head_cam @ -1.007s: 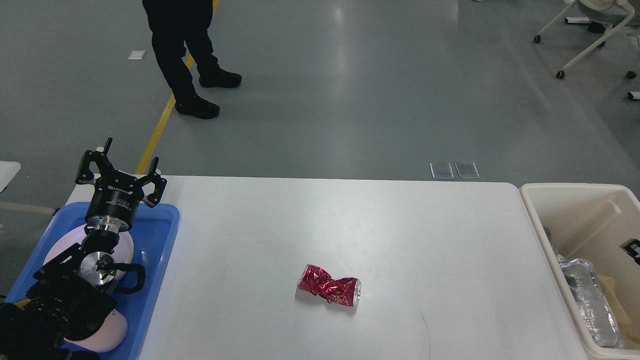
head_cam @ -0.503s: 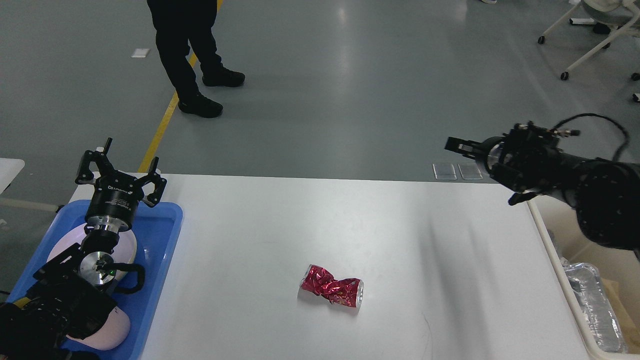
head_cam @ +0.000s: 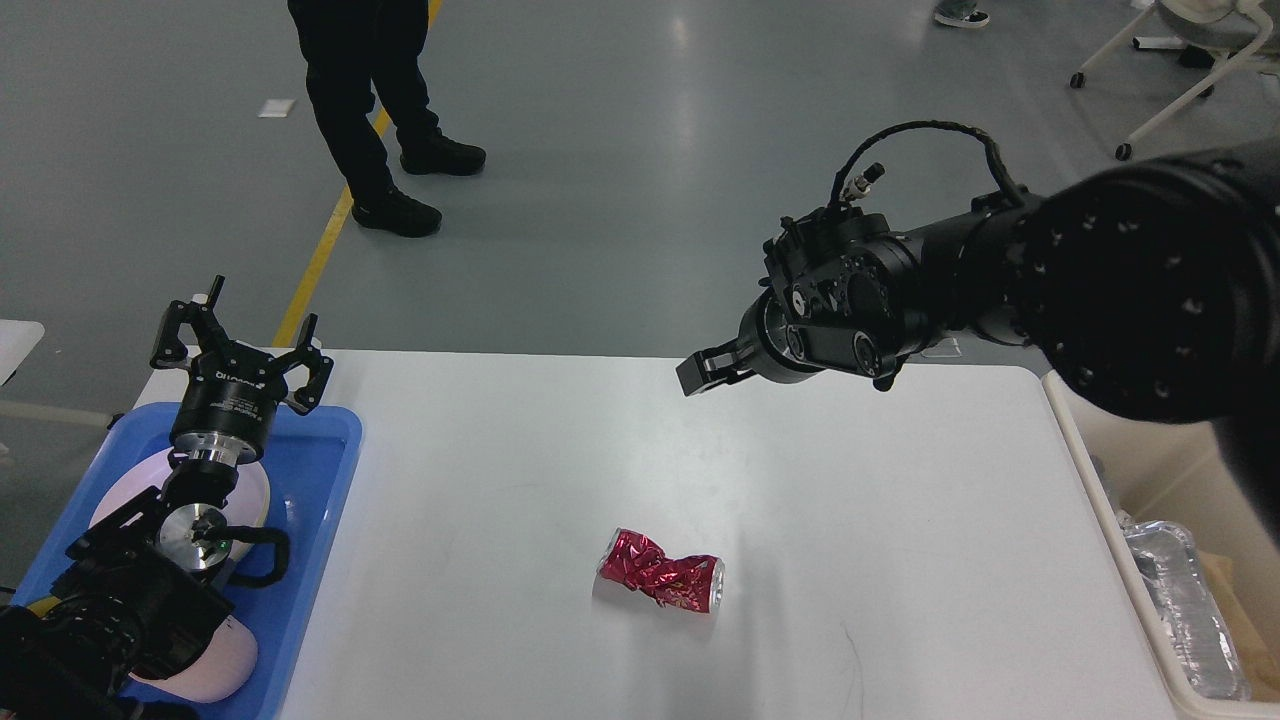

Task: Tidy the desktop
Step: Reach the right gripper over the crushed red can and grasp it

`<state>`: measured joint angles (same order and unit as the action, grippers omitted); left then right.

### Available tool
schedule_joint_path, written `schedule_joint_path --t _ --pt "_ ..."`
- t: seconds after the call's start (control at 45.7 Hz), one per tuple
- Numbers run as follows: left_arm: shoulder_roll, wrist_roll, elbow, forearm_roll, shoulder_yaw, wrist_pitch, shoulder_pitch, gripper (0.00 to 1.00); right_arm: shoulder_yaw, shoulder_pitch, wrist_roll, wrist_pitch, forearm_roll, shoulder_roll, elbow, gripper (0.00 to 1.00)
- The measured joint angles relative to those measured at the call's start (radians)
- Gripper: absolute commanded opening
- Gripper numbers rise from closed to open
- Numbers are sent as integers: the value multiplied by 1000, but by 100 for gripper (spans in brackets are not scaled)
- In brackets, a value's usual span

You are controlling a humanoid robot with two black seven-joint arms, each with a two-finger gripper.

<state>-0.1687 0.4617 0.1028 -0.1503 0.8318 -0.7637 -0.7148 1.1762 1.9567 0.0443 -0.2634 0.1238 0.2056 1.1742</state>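
Observation:
The desktop (head_cam: 500, 480) is a large white tabletop. A crushed red can (head_cam: 660, 582) lies on it near the front middle. My left gripper (head_cam: 245, 335) is open and empty, fingers spread, held above the blue tray (head_cam: 335, 450) at the table's left end. My right gripper (head_cam: 705, 370) hangs above the far middle of the desktop, well behind and above the can. Its fingers are seen dark and from the side, one behind the other, so I cannot tell how they stand.
The blue tray holds white dishes (head_cam: 205, 665) under my left arm. A beige bin (head_cam: 1170, 480) with a foil tray (head_cam: 1180, 610) stands off the table's right end. A person (head_cam: 370, 110) stands on the floor behind the left side.
My right arm has swung in from the right and now reaches left over the far part of the desktop. The left arm and the can have not moved.

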Motion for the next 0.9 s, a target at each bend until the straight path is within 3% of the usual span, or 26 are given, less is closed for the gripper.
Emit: schedule_joint_path --t 0.372,0.656,0.897 --pt "0 0 0 0 0 0 0 96 -272 265 1 -2 223 -22 348 100" --pt "0 0 0 0 0 0 0 96 -282 158 0 32 384 -8 327 100" --pt "0 0 0 0 0 0 0 96 -266 9 0 242 516 -9 287 100"
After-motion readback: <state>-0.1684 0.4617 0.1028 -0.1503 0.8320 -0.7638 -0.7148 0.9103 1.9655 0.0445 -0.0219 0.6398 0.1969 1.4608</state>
